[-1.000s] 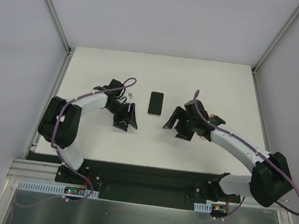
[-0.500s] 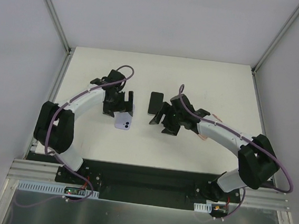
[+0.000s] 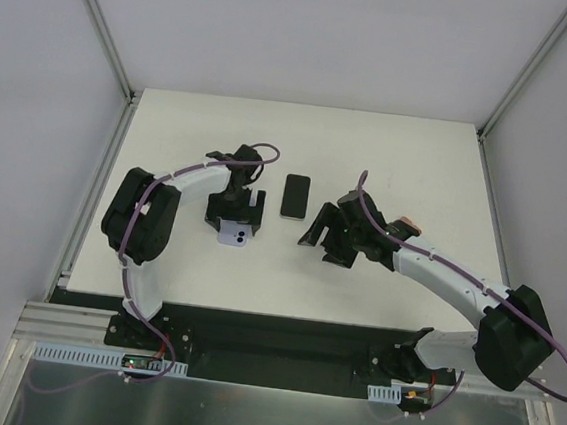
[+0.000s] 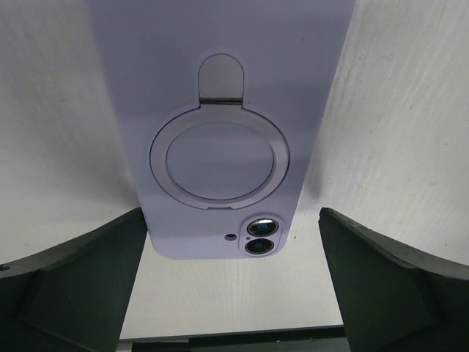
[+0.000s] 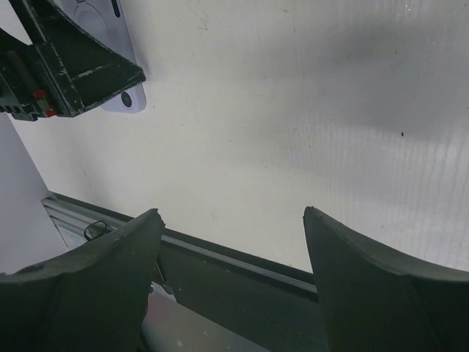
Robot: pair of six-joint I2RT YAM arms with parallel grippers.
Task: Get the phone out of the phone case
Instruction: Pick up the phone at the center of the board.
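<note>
A lavender phone case (image 3: 236, 233) lies back up on the white table (image 3: 390, 152). In the left wrist view the case (image 4: 220, 88) shows a ring and two camera lenses in its cutout. My left gripper (image 3: 234, 212) is open and straddles the case's camera end (image 4: 231, 216). Its left finger (image 4: 88, 279) is at the case's edge, its right finger (image 4: 388, 286) is apart from it. A black phone-like slab (image 3: 295, 196) lies flat between the arms. My right gripper (image 3: 327, 239) is open and empty (image 5: 233, 220), right of the case (image 5: 132, 99).
The table's near edge and the black base rail (image 5: 242, 271) lie just below the right gripper. White walls enclose the table on three sides. A pinkish patch (image 3: 406, 226) shows behind the right arm.
The case, unseen one second ago, lies on the table. My left gripper has come down over it. My right gripper went left, then drew back a little to the right.
</note>
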